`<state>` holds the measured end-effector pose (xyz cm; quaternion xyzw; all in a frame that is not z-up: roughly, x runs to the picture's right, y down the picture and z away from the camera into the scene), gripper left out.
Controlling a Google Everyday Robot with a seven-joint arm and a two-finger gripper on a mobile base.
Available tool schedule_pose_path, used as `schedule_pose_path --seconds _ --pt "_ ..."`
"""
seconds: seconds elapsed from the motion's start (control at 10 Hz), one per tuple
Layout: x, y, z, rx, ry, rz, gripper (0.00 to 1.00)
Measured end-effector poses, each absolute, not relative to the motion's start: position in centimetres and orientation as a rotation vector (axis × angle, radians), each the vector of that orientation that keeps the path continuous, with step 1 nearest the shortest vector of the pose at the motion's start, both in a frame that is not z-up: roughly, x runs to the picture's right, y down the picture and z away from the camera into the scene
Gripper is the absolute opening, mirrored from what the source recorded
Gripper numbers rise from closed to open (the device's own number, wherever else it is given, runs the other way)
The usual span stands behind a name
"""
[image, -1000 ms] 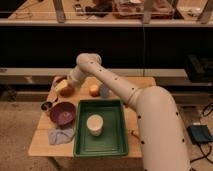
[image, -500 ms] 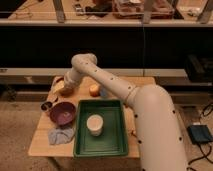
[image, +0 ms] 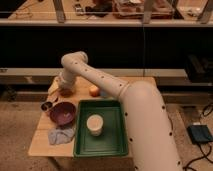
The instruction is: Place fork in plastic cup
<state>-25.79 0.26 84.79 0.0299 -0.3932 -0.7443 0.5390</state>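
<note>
1. Clearly, we see the white arm (image: 135, 115) as the biggest thing. It rises from near right and reaches across to the far left of the table.
2. Wooden table (image: 42, 142) carries everything else.
3. Green tray (image: 112, 142) sits on the near middle part of the table, partly under the arm.
4. Reddish bowl (image: 62, 114) stands just left of the tray.
5. Blue-grey cloth (image: 59, 135) lies crumpled, near side of the bowl.
6. White cup (image: 94, 125) stands upright inside the tray.
7. Orange-yellow fruit (image: 94, 90) sits beyond the tray's far edge.
8. Plastic cup (image: 104, 93) is just right of the fruit, mostly hidden by the arm.
9. Gripper (image: 65, 91) hangs low over the far left of the table, beyond the bowl. We cannot tell whether it is open or closed.
10. Tiny metal cup (image: 46, 106) stands just left of the bowl.
11. Fork (image: 54, 101) shows as a thin dark sliver between the metal cup and the gripper, well apart from the plastic cup.
</note>
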Motion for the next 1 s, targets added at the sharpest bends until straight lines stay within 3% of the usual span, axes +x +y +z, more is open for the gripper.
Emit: schedule_pose_path --seconds 0.3,0.4,0.6,1.0 --pt "-26.2 0.5 85.4 0.026 -0.933 -1.791 0.78" --pt "-26.4 0.6 85.5 0.018 -0.935 -1.796 0.73" --pt "-26.2 1.0 86.1 -0.007 -0.944 -1.802 0.53" --pt "-26.4 1.6 86.7 -0.029 -0.967 -1.811 0.52"
